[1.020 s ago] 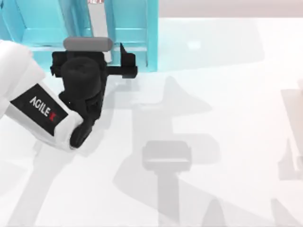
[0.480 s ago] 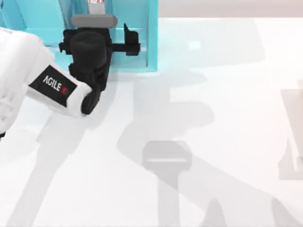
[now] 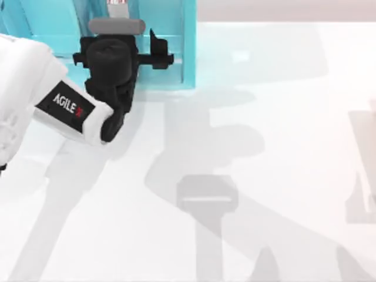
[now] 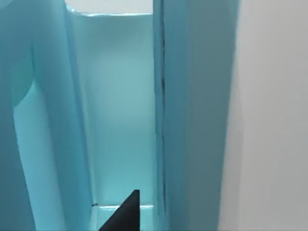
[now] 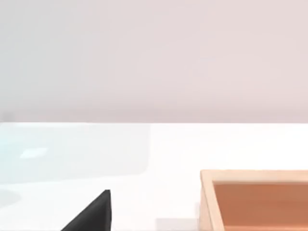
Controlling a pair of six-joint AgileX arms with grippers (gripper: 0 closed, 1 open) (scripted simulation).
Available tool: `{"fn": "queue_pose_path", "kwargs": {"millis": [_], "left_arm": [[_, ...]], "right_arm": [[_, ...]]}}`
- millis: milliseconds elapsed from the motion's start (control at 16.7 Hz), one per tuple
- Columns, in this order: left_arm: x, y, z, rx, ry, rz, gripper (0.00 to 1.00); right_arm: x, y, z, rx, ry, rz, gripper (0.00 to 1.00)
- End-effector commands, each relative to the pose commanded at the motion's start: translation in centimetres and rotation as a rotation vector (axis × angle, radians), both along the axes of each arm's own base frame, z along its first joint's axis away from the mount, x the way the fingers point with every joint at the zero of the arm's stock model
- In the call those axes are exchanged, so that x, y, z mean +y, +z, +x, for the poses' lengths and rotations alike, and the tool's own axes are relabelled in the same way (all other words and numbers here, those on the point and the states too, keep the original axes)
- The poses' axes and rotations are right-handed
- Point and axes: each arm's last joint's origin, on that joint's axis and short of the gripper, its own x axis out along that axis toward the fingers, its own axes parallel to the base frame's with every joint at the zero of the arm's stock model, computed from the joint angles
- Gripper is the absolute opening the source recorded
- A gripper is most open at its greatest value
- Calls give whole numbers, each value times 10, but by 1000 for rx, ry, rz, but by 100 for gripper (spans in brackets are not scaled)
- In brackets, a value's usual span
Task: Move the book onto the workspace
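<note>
The book [image 3: 117, 2] stands in the turquoise shelf [image 3: 189, 41] at the back left. I see just a sliver of it with red marks at the picture's top edge, and the rest lies under my left wrist. My left gripper [image 3: 120, 36] reaches into that compartment, open, with one black finger [image 3: 154, 42] apart from the book on its right side. In the left wrist view that fingertip [image 4: 124, 215] sits low between teal walls [image 4: 192, 120]. The white workspace [image 3: 264, 147] spreads in front of the shelf. A dark fingertip [image 5: 94, 214] of my right gripper shows in the right wrist view.
The shelf's right wall [image 3: 189, 70] stands close beside the left gripper's finger. A shallow wooden box [image 5: 255, 199] rests on the table in the right wrist view. Grey shadows of the arms fall across the tabletop [image 3: 205, 194].
Over the last second my left arm pushed forward into the shelf compartment. In the last half second it stayed put and the visible finger slid slightly inward toward the book.
</note>
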Motion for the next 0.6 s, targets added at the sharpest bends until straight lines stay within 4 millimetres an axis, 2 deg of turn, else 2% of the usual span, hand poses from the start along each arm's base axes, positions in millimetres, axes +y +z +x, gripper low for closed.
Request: {"fn": "queue_pose_path", "kwargs": {"millis": [540,600], "left_arm": [[0,0,0,0,0,0,2],[0,0,0,0,0,0,0]], "right_arm": [[0,0,0,0,0,0,100],[0,0,0,0,0,0,100]]}}
